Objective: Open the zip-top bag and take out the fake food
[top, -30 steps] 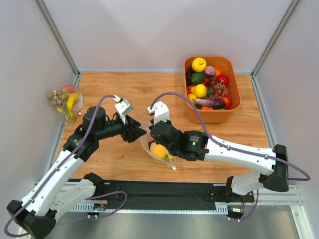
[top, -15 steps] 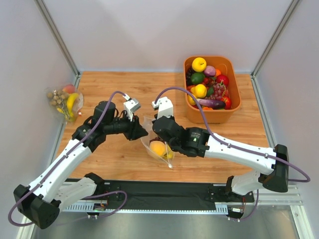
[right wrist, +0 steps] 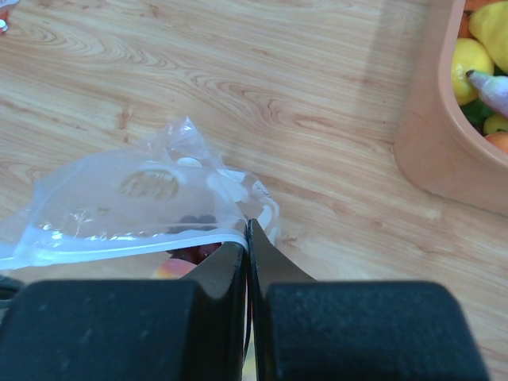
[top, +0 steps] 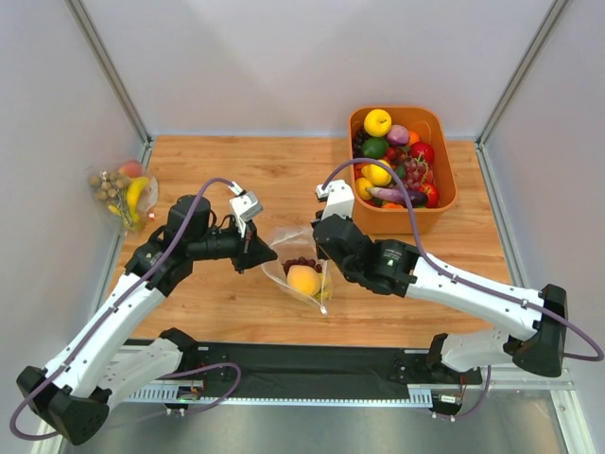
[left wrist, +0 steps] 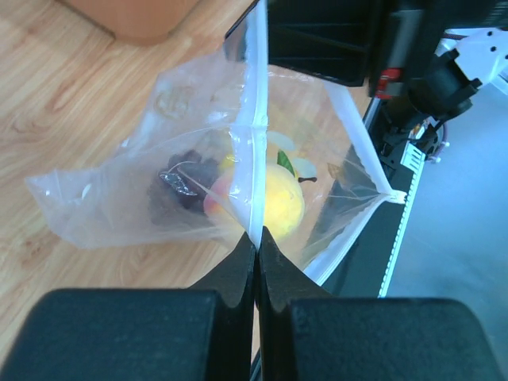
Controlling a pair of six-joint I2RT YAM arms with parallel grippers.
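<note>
The zip-top bag (top: pixel 284 268) hangs stretched between my two grippers over the middle of the wooden table. My left gripper (top: pixel 268 255) is shut on its white zip strip (left wrist: pixel 255 159), at the bag's left side. My right gripper (top: pixel 326 263) is shut on the bag's other lip (right wrist: pixel 127 244), at its right side. The two lips stand apart in the left wrist view. The fake food lies inside the bag: a round orange-yellow fruit (left wrist: pixel 279 198), dark purple grapes (left wrist: pixel 181 186) and a small yellow fruit (top: pixel 324 294) low in the bag.
An orange bin (top: pixel 444 210) full of plastic fruit and vegetables stands at the back right, close behind my right arm. A second clear bag (top: pixel 123 192) with banana, peach and nuts lies at the table's left edge. A black rail (top: pixel 312 364) runs along the front.
My left gripper has closed on the bag's zip strip. The right arm has drawn to the right and back with its lip, and the bag has spread open between them.
</note>
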